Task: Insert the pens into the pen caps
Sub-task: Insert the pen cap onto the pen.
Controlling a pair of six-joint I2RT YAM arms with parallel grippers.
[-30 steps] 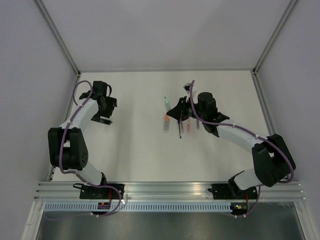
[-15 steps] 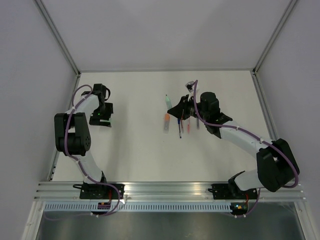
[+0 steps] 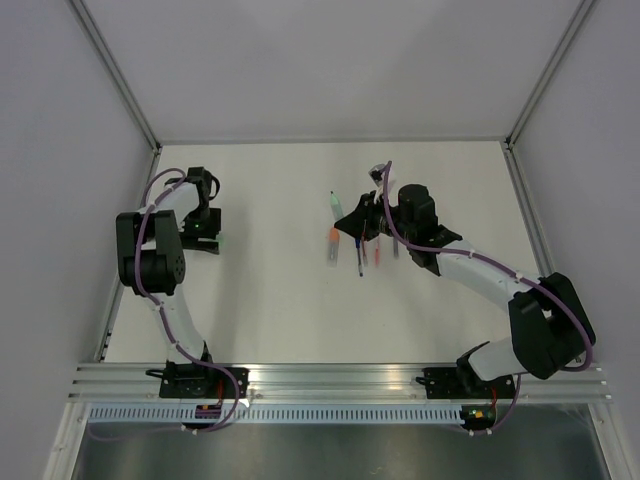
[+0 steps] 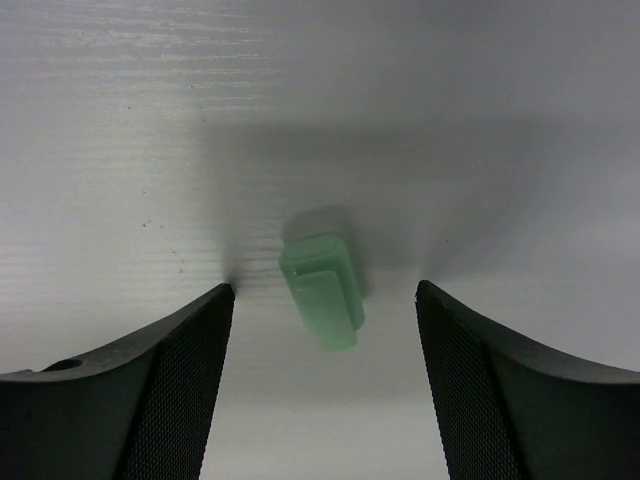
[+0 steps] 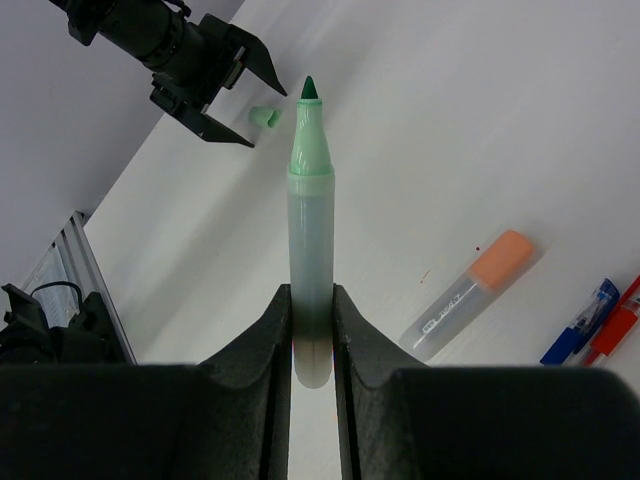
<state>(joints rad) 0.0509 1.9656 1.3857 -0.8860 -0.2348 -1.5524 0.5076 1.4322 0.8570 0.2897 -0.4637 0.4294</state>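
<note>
- Lying on its side, the mint cap (image 4: pixel 325 295) sat b/w the fingers of the L gripper (image 4: pixel 322 288), skewed to the jaw line and touching neither pad.
- L jaws stood wide, one each side of the cap, w/ nothing held yet.
- The green pen (image 5: pixel 311 240) was pinched near its tail by the R gripper (image 5: pixel 312 330), jaws narrow on the barrel. Its tip pointed twd the far side of the table, well apart from the cap.
- Risk 1 (my read): a squeeze on a skewed, smooth little part could spin it or squirt it out sideways.
- Risk 2: couldn't tell which end of the cap was open. If it were picked up w/ the mouth turned away, the tip would meet a closed end.
- Risk 3: w/ the pen held far from its tip, any tilt in the grip would grow at the point and miss the mouth.
- Risk 4: an orange-capped pen (image 5: pixel 470 290), blue pen (image 5: pixel 580 320) and red pen (image 5: pixel 620 325) lay close together under the R arm. A low sweep could scatter them.
- The table (image 3: pixel 270 300) was white, finely ribbed, w/ a few specks.
- Around it were pale grey walls (image 3: pixel 60 150), metal frame posts (image 3: pixel 120 75) and a rail (image 3: pixel 340 378) at the near edge.
</note>
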